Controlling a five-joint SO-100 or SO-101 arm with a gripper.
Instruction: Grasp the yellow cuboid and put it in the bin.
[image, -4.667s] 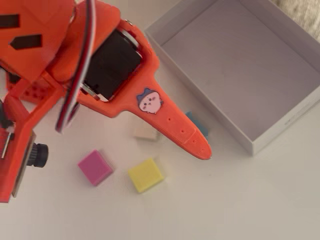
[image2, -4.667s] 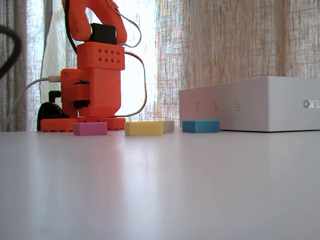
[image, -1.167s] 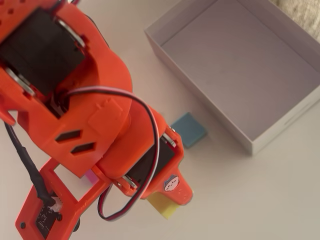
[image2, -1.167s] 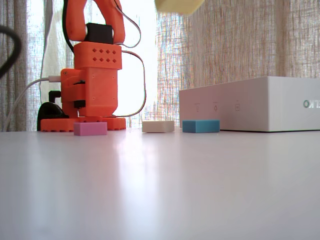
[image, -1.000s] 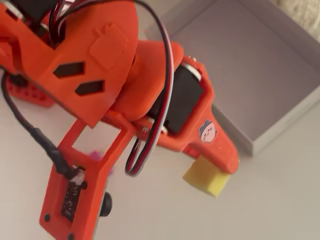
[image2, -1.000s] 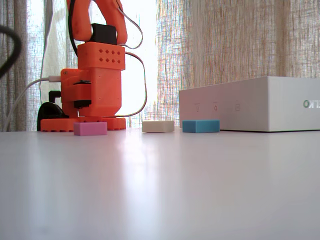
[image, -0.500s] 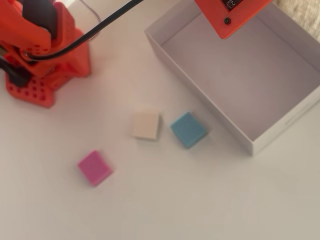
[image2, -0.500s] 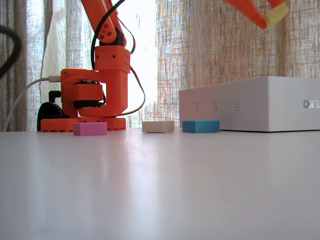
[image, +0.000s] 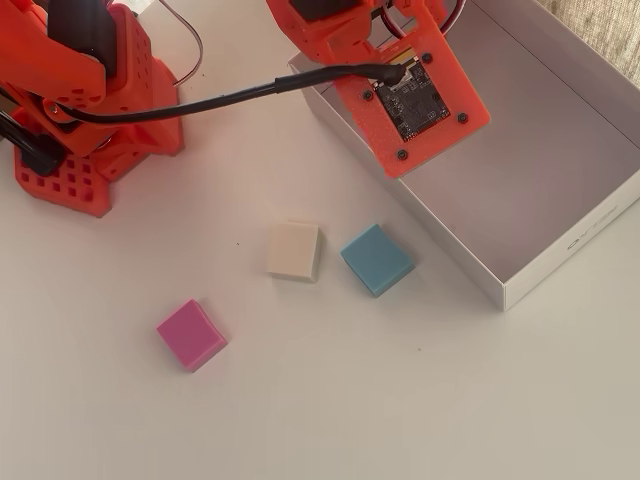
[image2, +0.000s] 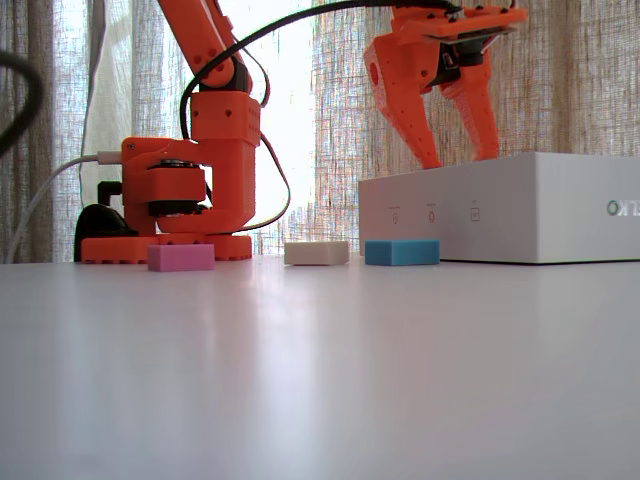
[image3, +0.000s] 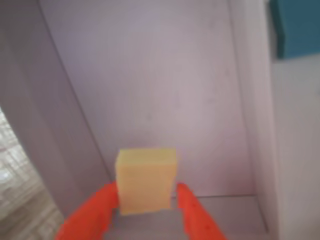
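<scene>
The yellow cuboid (image3: 146, 185) shows only in the wrist view, pinched between my two orange fingers (image3: 92, 212) just above the pale floor of the bin (image3: 150, 75). My gripper (image3: 146, 190) is shut on it. In the fixed view the gripper (image2: 460, 160) points down, and its tips drop behind the white wall of the bin (image2: 500, 210), which hides the cuboid. Seen from overhead, the wrist plate (image: 415, 95) hangs over the near-left part of the bin (image: 560, 262) and covers both fingers and cuboid.
A blue block (image: 377, 259) lies just outside the bin's left wall. A cream block (image: 294, 250) sits beside it, and a pink block (image: 191, 334) lies further out. The orange arm base (image: 90, 100) stands at the top left, with a black cable running to the wrist.
The cuboid was lifted off the table and swung over the bin. Since half a second ago the gripper has come down from high above the bin until its tips are inside.
</scene>
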